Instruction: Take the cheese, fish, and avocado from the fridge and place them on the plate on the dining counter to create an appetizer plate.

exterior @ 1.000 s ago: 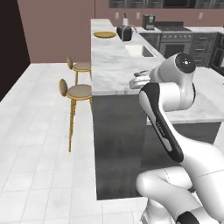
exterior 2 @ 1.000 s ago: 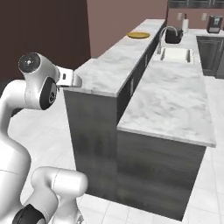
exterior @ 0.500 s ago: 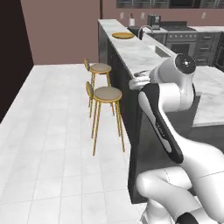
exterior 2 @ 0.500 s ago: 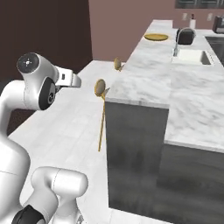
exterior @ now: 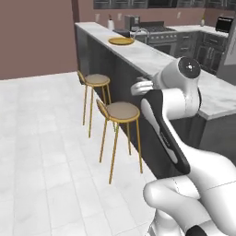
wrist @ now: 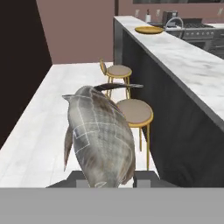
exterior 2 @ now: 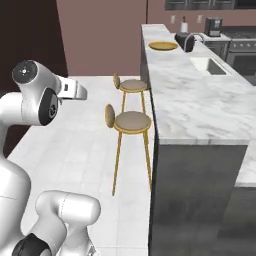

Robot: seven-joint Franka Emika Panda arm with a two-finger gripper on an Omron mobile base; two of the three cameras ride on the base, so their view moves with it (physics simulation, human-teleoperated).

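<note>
Change: base has driven; both base views shifted, long worktop's front panel was close in frame a second ago, now two stools sit mid-frame and the plate reads nearer. Arm pose looks the same, fish still in the hand.
Hand: hand point(wrist: 107, 177) pinched on the fish point(wrist: 101, 135); dark fingertips point(wrist: 78, 176) press against its lower body at bottom centre of the hand view. In the left base view the hand point(exterior: 139, 86) sits centre frame, pointing left; in the right base view the hand point(exterior 2: 75, 91) is upper left, pointing right.
Fish: grey-brown, scaled, fills centre of the hand view, body rising up and left from the fingertips, thin dark tail end at its top. Cannot make it out in the base views.
Near stool: stool point(wrist: 134, 111) just right of the fish in the hand view, round tan seat, gold legs; centre of left base view point(exterior: 119, 111), centre of right base view point(exterior 2: 131, 121).
Far stool: second stool point(wrist: 118, 71) beyond it, same build; both stand along the worktop's dark front.
Worktop: dining worktop point(wrist: 183, 59), white marble over a dark grey panel, runs from right edge to upper centre of the hand view.
Plate: plate point(wrist: 148, 29) on the far end of the worktop, top of frame, well apart from the hand; upper centre in left base view point(exterior: 120, 41), upper right in right base view point(exterior 2: 163, 46).
Floor: white tiles point(exterior: 41, 152), lower left.
</note>
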